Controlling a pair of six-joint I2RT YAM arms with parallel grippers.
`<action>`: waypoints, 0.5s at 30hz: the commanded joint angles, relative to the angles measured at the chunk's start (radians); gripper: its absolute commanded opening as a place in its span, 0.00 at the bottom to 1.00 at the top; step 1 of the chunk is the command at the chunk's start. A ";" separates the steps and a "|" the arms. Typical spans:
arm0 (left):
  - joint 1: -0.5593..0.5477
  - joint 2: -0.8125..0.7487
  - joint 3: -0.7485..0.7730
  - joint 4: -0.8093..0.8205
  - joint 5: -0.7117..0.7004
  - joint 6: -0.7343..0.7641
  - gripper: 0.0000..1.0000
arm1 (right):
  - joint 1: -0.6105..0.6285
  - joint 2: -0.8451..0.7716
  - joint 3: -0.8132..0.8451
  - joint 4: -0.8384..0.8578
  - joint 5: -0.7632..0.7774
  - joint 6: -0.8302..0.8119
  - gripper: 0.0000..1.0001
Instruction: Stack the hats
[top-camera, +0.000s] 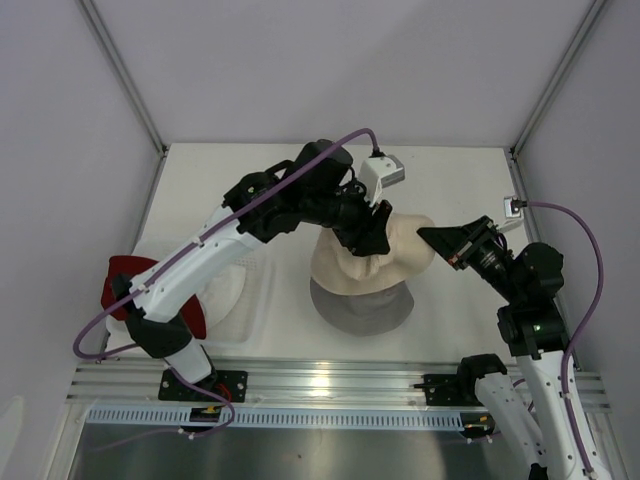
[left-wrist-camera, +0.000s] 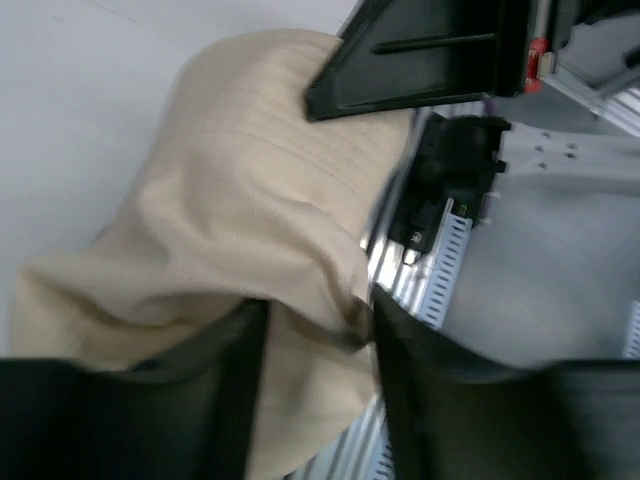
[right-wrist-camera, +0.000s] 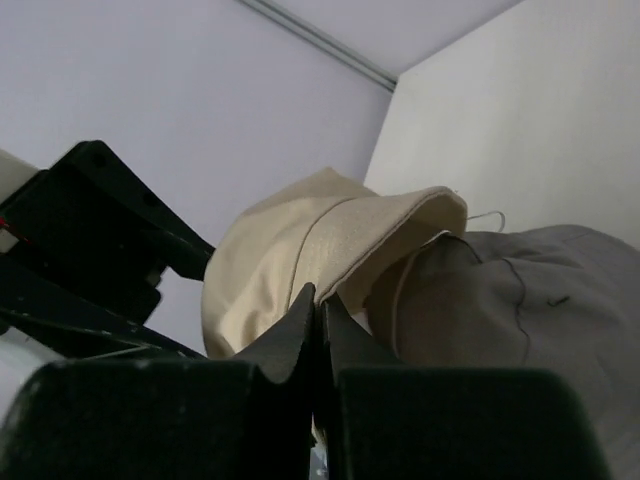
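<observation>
The beige hat (top-camera: 400, 250) is held up over mid-table, its grey inside (top-camera: 360, 312) hanging below. My left gripper (top-camera: 368, 238) is opening around a fold of its crown; in the left wrist view beige cloth (left-wrist-camera: 240, 200) fills the gap between the fingers (left-wrist-camera: 400, 380). My right gripper (top-camera: 428, 236) is at the hat's right edge, jaws pressed together on the brim edge (right-wrist-camera: 380, 235), with the grey lining (right-wrist-camera: 500, 290) beside it. The dark red hat (top-camera: 125, 272) lies at the left under the left arm. The white hat (top-camera: 225, 290) lies next to it.
A shallow clear tray (top-camera: 255, 325) holds the white hat at the left. An aluminium rail (top-camera: 320, 380) runs along the near edge. White enclosure walls stand on three sides. Purple cables loop off both arms.
</observation>
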 joint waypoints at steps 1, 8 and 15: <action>-0.003 -0.124 -0.014 0.070 -0.184 -0.131 0.60 | 0.005 -0.012 0.045 -0.133 0.079 -0.090 0.00; 0.036 -0.475 -0.393 0.285 -0.634 -0.365 0.99 | 0.005 -0.013 -0.018 -0.190 0.137 -0.030 0.00; 0.202 -0.780 -0.868 0.414 -0.661 -0.709 0.97 | 0.007 -0.108 -0.041 -0.315 0.217 -0.108 0.00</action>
